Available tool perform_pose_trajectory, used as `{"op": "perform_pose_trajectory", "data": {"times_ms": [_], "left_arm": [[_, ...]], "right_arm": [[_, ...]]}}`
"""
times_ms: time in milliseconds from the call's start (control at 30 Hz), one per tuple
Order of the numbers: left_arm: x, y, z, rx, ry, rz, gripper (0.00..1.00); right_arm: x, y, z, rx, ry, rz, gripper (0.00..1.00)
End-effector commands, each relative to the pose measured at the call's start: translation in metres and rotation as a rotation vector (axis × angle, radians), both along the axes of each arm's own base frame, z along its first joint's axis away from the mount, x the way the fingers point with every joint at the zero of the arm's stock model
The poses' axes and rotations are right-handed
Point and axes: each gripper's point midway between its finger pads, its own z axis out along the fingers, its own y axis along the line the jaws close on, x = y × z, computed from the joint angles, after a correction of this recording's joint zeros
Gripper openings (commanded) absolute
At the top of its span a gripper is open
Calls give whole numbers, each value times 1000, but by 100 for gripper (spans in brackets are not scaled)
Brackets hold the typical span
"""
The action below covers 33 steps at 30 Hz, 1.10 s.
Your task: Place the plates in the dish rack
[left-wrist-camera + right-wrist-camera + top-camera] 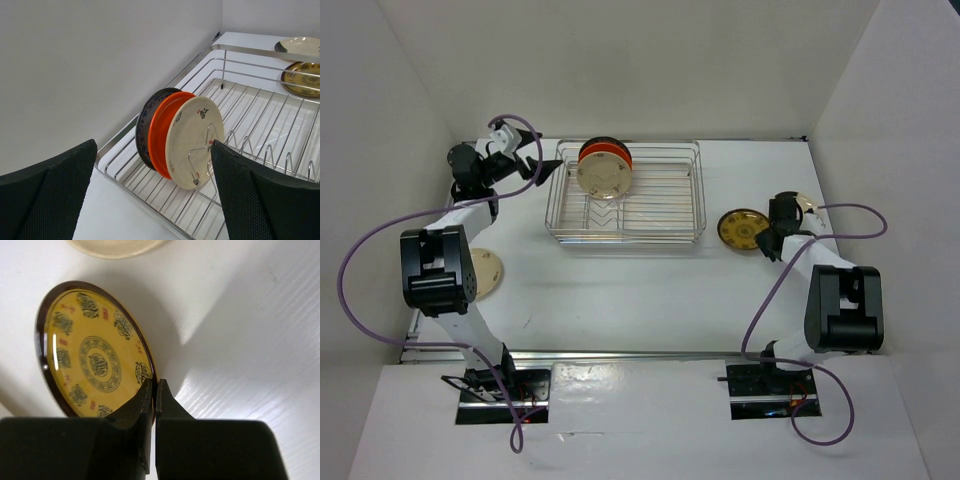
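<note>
1. The dish rack (625, 239) sat on the white tabletop (640, 295) in the upper middle of the top view.
2. Three plates stood on edge in the rack's upper-left end, packed together: a dark teal plate (144, 131) at the back, an orange plate (161, 134) in the middle, and a cream plate (192, 142) in front, facing the rest of the rack.
3. The rest of the rack showed only bare wire dividers.
4. The left fingers (55, 195) were spread wide and held nothing. They hovered just outside the rack's upper-left corner, pointing towards the standing plates.
5. A yellow-gold plate (90, 355) with a dark pattern lay just right of the rack.
6. The right fingers (136, 407) were pinched nearly together on that plate's rim, at its lower right edge in the right wrist view.
7. We could not tell whether the plate was lifted off the tabletop.
8. A second cream plate (808, 205) lay on the tabletop just beyond the right fingers, at the right of the top view.
9. A third cream plate (488, 272) lay at the left of the top view, partly hidden under the left arm.
</note>
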Motion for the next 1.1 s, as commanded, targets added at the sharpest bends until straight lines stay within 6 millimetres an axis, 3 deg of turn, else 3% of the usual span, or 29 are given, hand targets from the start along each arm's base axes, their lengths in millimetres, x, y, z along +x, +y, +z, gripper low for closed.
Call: {"op": "perform_pose_trajectory", "data": {"times_ms": [0, 100, 200, 233, 300, 333, 367, 433, 467, 500, 533, 600, 633, 667, 700, 733, 833, 933, 1067], "left_arm": [[-16, -5, 29, 19, -81, -36, 100], [-6, 1, 36, -13, -10, 15, 100], [10, 18, 39, -75, 99, 125, 100], [11, 20, 36, -94, 145, 149, 100], [12, 34, 40, -146, 173, 240, 100], [13, 40, 41, -165, 181, 284, 100], [14, 47, 34, -189, 244, 344, 100], [19, 81, 35, -268, 331, 566, 100], [13, 95, 12, -284, 448, 651, 100], [11, 113, 7, -339, 498, 759, 100], [4, 126, -2, -359, 537, 805, 100], [-15, 141, -9, -392, 573, 867, 100], [-26, 147, -28, -425, 629, 915, 100], [-36, 148, -21, -443, 610, 941, 100], [-44, 154, -25, -447, 610, 971, 100], [-55, 158, -42, -463, 647, 1023, 100], [-81, 161, -50, -514, 672, 1097, 100], [-103, 163, -57, -547, 688, 1158, 100], [-128, 168, -63, -584, 733, 1247, 100]], "right_arm": [[-1, -5, 24, -79, 11, 62, 0], [36, -11, 106, -205, -198, 138, 0], [68, -13, 161, -359, -328, 281, 0], [85, -11, 198, -402, -432, 311, 0], [101, 3, 225, -477, -521, 456, 0], [110, 9, 249, -525, -621, 496, 0], [114, 25, 261, -530, -688, 593, 0], [121, 39, 286, -605, -778, 702, 0], [123, 54, 302, -620, -852, 779, 0], [125, 59, 312, -631, -886, 812, 0], [128, 65, 335, -672, -953, 841, 0], [123, 90, 357, -687, -1069, 970, 0], [123, 98, 367, -698, -1120, 1010, 0], [117, 120, 379, -704, -1206, 1109, 0], [116, 130, 383, -710, -1236, 1162, 0], [122, 149, 385, -723, -1265, 1232, 0], [129, 200, 382, -794, -1327, 1390, 0], [129, 235, 377, -846, -1375, 1425, 0], [136, 266, 354, -818, -1421, 1506, 0]]}}
